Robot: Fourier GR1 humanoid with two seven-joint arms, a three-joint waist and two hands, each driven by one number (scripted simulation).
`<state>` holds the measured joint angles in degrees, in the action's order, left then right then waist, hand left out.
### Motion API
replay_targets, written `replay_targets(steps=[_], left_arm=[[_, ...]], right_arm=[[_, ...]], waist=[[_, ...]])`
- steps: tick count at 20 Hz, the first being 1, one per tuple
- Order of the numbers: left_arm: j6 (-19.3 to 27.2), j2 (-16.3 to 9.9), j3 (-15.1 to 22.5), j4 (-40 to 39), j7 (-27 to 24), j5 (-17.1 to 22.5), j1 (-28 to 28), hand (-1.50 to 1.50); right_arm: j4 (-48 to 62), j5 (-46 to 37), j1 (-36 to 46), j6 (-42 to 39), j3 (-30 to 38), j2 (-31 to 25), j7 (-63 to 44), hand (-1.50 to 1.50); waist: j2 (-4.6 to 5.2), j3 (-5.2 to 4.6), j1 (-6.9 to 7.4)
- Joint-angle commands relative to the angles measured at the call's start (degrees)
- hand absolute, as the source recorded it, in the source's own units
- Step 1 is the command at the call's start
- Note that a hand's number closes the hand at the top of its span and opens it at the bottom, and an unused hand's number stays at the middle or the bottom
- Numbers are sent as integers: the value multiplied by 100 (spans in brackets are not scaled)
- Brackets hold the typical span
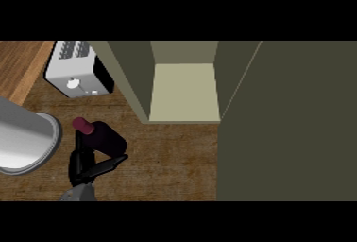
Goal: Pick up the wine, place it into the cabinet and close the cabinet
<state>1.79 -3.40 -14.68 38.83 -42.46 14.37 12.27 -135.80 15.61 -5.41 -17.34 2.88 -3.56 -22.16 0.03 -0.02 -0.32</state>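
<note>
The wine bottle is dark with a maroon cap and stands on the wooden counter, left of the cabinet. My left hand comes up from the lower edge and is curled round the bottle's lower part, fingers along its left side and thumb across the right. The hand hides little of the bottle's base. The cabinet stands open at the back, showing a pale shelf with nothing on it. Its dark olive door is swung out and fills the right side. My right hand does not show.
A white toaster sits at the back left, beside the cabinet's left wall. A large grey cylinder juts in from the left edge, close to the bottle. Bare wooden counter lies between the bottle and the door.
</note>
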Motion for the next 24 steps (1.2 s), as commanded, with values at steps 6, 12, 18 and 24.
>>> replay_targets(steps=[6, 12, 18, 24], left_arm=[[-514, -119, -154, -912, -618, 267, 354, -150], [-974, -269, -141, -1646, -1056, 219, 561, 150], [-671, -73, -103, -2068, -1257, 127, 977, 150], [-1618, -88, 448, -1660, -1562, -215, -192, 150]], right_arm=[[164, 511, -31, -251, 553, -194, 119, -150], [21, -292, -54, -14, -82, 138, 85, -150], [102, -153, 182, 11, 17, 6, -56, -150], [382, 231, 228, -102, 472, -121, 140, -150]], waist=[[-1, 2, 1], [4, -2, -7], [12, -4, -29], [-13, 9, 70]])
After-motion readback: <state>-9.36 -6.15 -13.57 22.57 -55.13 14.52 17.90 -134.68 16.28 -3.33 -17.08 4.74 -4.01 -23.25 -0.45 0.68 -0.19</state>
